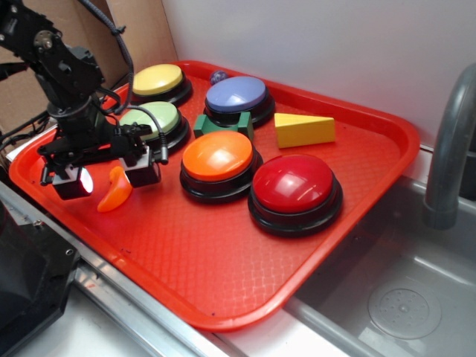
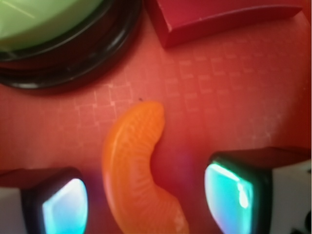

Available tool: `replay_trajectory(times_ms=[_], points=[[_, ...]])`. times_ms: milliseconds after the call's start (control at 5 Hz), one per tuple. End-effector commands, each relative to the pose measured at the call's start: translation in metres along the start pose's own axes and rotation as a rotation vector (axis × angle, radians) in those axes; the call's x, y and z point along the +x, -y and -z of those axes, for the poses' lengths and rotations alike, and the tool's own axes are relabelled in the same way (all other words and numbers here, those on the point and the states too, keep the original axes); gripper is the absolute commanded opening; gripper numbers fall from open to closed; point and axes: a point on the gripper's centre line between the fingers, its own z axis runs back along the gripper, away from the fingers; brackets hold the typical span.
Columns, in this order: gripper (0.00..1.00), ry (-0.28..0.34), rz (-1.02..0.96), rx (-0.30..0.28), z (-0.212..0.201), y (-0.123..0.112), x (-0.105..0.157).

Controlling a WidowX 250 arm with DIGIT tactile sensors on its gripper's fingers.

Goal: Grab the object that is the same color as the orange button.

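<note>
orange crescent piece is lying on red tray, left of orange button, between the jaws of gripper. wrist view: crescent piece is sitting between spread fingers, jaws wide, not touching it; green button behind.

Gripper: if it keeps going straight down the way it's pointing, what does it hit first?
The orange piece. It lies between the open fingers of the gripper, so they would straddle it and meet the tray, though depth is hard to judge.
</note>
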Motion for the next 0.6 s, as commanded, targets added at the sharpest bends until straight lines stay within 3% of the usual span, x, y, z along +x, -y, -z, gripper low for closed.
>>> replay_trajectory(times_ms=[0, 200, 400], points=[[0.97, -0.029, 0.020, -0.043, 0.0030, -0.0003, 0.0053], [0.00, -0.026, 0.015, -0.052, 0.0047, -0.0010, 0.0070], [0.00, -0.027, 0.001, -0.050, 0.0068, -0.0025, 0.0095]])
